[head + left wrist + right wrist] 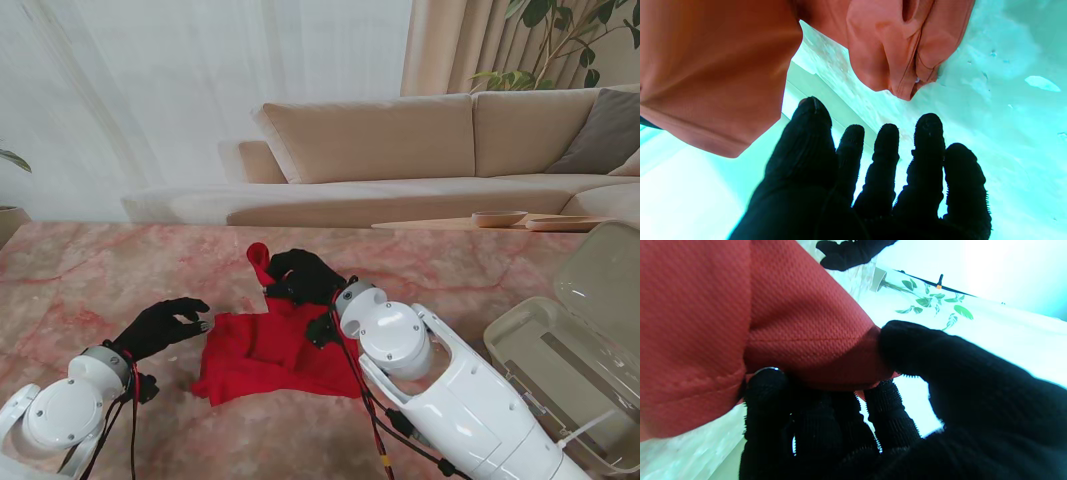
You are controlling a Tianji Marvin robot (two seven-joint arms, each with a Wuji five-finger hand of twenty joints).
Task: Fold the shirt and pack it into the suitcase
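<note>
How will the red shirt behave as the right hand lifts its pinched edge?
The shirt likely droops: it lies rumpled, and its fabric bends around the right hand. Its coarse weave in the right wrist view suggests decent grip.

Bare table [90,270] lies free at the left — suitcase [575,370] blocks the right edge.

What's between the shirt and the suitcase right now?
Just the right arm. The shirt lies mid-table, its far part pinched in the right hand. The open suitcase sits to its right, with bare marble between them; only the right arm itself crosses the nearer part of that gap.
</note>
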